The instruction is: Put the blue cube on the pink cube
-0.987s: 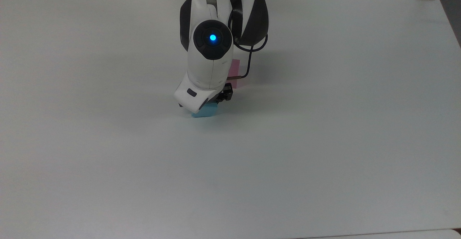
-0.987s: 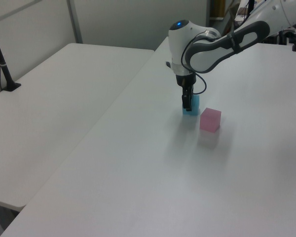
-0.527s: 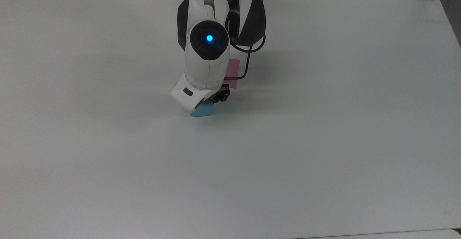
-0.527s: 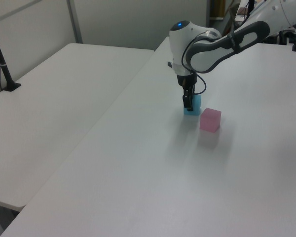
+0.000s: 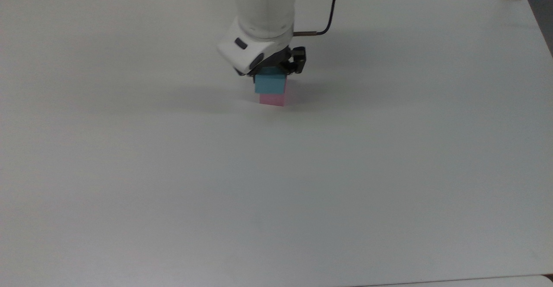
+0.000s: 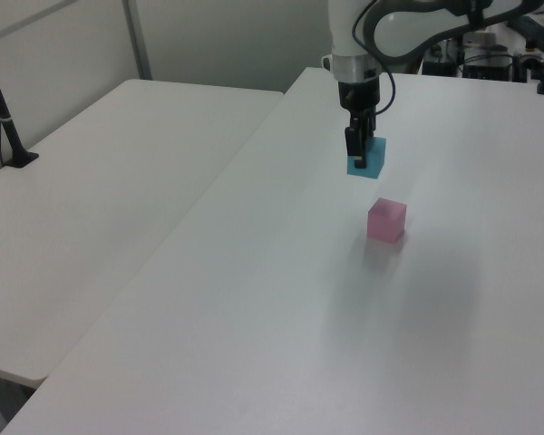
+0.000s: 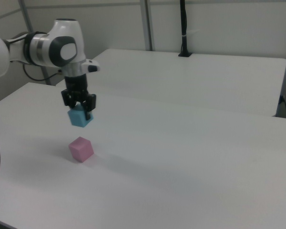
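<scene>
Fingers clamped on blue cube, faces roughly level, raised above pink cube

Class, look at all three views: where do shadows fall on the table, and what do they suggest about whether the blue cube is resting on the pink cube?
Top view: the blue cube overlaps the pink cube, so it looks stacked. Left view: a soft shadow lies on the table in front of the pink cube, with the blue cube apart from it. Right view: the gripper holds the blue cube clear above the pink cube, whose faint shadow spreads to the right view's right.
</scene>
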{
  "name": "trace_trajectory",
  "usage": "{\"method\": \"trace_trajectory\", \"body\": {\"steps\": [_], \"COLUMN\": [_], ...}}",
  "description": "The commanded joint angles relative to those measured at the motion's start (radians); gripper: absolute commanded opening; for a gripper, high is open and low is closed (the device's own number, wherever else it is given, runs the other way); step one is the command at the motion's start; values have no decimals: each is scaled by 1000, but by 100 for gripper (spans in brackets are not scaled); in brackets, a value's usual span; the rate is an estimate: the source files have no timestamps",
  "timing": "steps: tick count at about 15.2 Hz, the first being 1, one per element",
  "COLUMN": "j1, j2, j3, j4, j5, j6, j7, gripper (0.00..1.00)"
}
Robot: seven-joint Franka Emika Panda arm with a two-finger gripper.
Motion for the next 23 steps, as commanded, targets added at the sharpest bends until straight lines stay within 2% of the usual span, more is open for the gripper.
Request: {"method": "trace_trajectory", "body": {"steps": [1, 6, 14, 15, 17, 18, 23], "j1": [52, 50, 36, 37, 37, 37, 37], "j2": [-24, -9, -9, -9, -8, -8, -20], "j3": [-8, -9, -26, -26, -26, -26, -26], "j4": [-121, -171, -169, -169, -169, -169, -157], "j5": [16, 4, 10, 10, 10, 10, 4], "j6": [-12, -5, 83, 83, 81, 78, 69], "j7": [56, 51, 99, 99, 99, 99, 163], "gripper": [38, 43, 57, 62, 93, 100, 100]}}
